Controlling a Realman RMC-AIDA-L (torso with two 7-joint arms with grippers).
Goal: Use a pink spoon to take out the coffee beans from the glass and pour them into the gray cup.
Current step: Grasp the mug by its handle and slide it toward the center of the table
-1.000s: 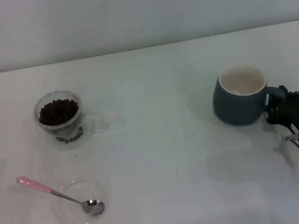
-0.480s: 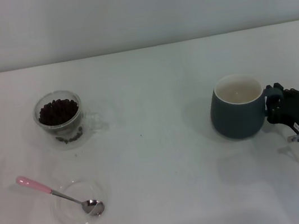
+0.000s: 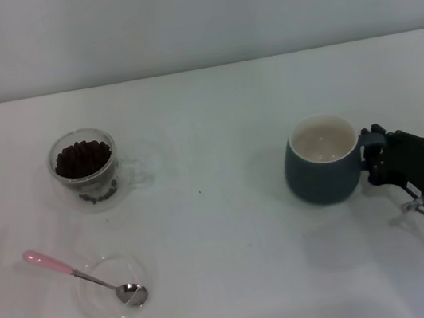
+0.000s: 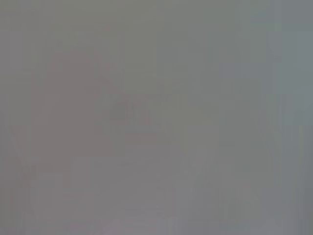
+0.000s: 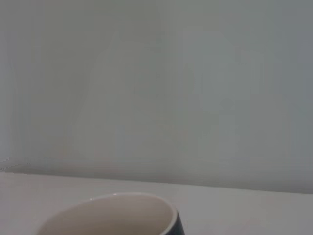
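Observation:
The gray cup [image 3: 321, 161] stands upright at the right of the table, cream inside, empty; its rim also shows in the right wrist view [image 5: 112, 215]. My right gripper [image 3: 374, 155] is shut on the cup's handle side. The glass [image 3: 85, 168] with coffee beans [image 3: 82, 158] stands at the left, its handle pointing right. The pink spoon [image 3: 83, 276] lies at the front left, its bowl resting in a shallow clear dish [image 3: 113, 291], its pink handle pointing left. My left gripper is out of view; its wrist view shows only blank grey.
The white table [image 3: 223, 230] ends at a pale wall at the back. A few beans show low inside the glass's double wall [image 3: 98, 196]. Open tabletop lies between the glass and the gray cup.
My right gripper has slid the gray cup left and toward the front, nearer the table's middle. The glass, spoon and dish have not moved.

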